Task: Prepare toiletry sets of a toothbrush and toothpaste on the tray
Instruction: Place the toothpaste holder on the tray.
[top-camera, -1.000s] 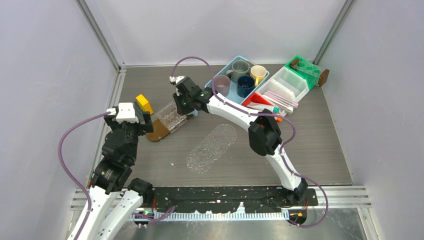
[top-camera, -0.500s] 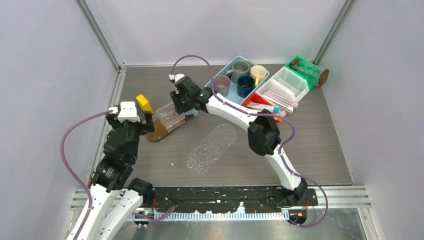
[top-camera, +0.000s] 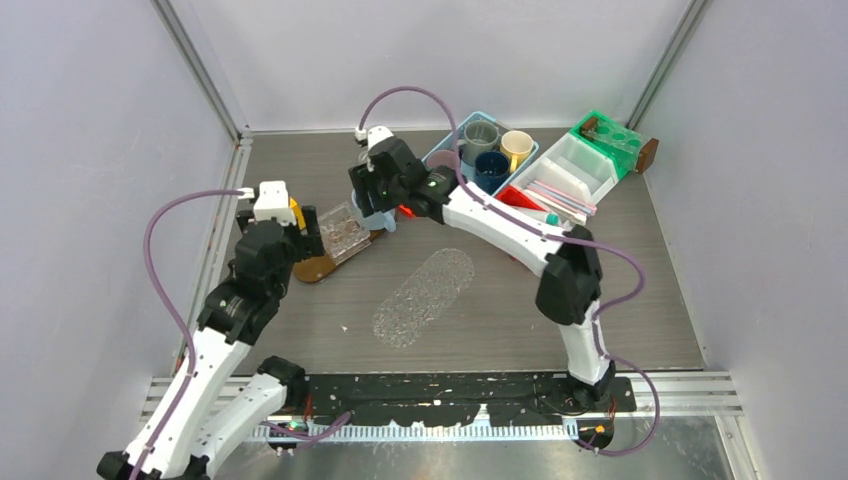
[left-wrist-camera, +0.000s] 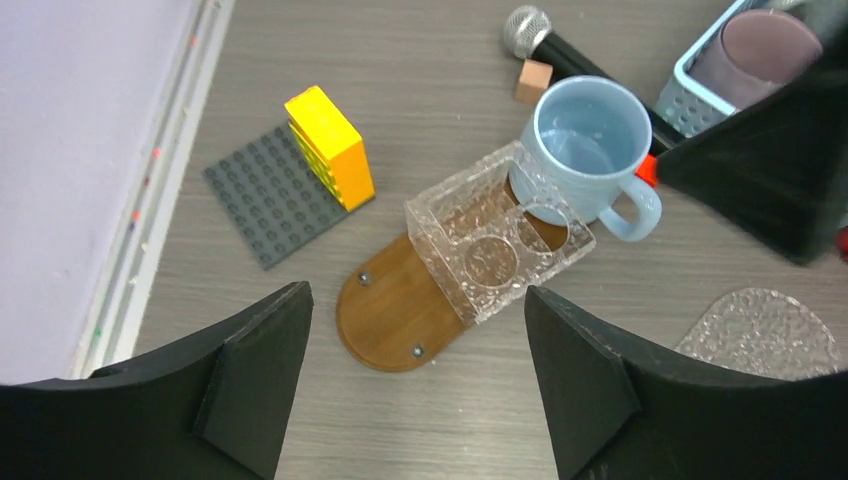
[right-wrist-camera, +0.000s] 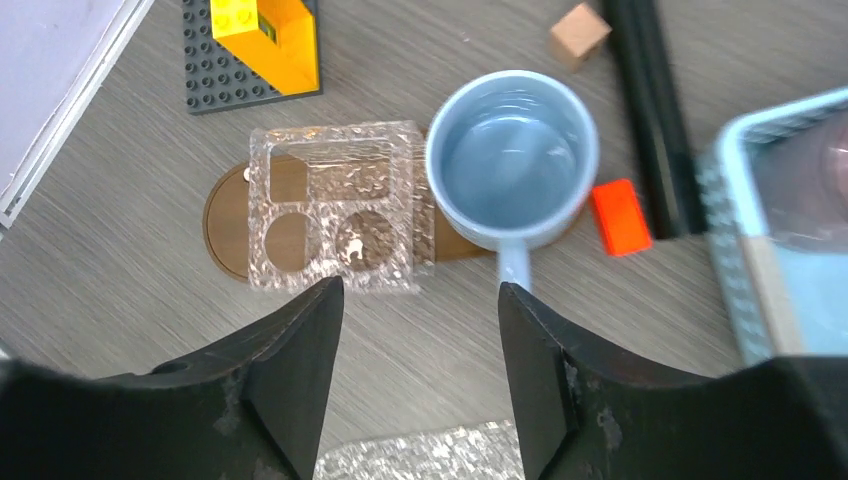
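1. A grey wood-grain table (top-camera: 650, 300) sits between plain lilac walls, and both arms reach toward its far left part.
2. In its wrist view, the left gripper (left-wrist-camera: 418, 300) has its two black fingers (left-wrist-camera: 255, 380) wide apart with nothing between them. It hovers above a clear, pebbled plastic holder (left-wrist-camera: 498, 245) that sits on an oval wooden base (left-wrist-camera: 385, 315).
3. The right gripper (right-wrist-camera: 420, 288) also has its jaws parted and grips nothing. It hangs over the spot where the holder meets a pale blue ceramic mug (right-wrist-camera: 512, 160).
4. The mug stands upright, right against the holder's side. Its handle points toward one right finger (right-wrist-camera: 545, 370), and we cannot tell whether they touch.
5. The slim pink and white toothbrushes (top-camera: 562, 195) lie in a white plastic bin (top-camera: 585, 160) at the far right. A toothpaste tube (top-camera: 549, 217) with a teal cap lies just beside the bin's near end, partly hidden by the right arm.
6. A clear, pebbled oval tray (top-camera: 425, 295) lies flat mid-table, near the holder and well apart from the toothbrushes and the tube.
7. Left of the holder, a yellow brick block (left-wrist-camera: 330, 148) stands on a dark grey studded baseplate (left-wrist-camera: 250, 200).
8. Beyond the mug we see a black microphone (left-wrist-camera: 530, 30), a small wooden cube (left-wrist-camera: 533, 80), an orange-red block (right-wrist-camera: 620, 215) and a light blue basket (top-camera: 455, 130) of cups.
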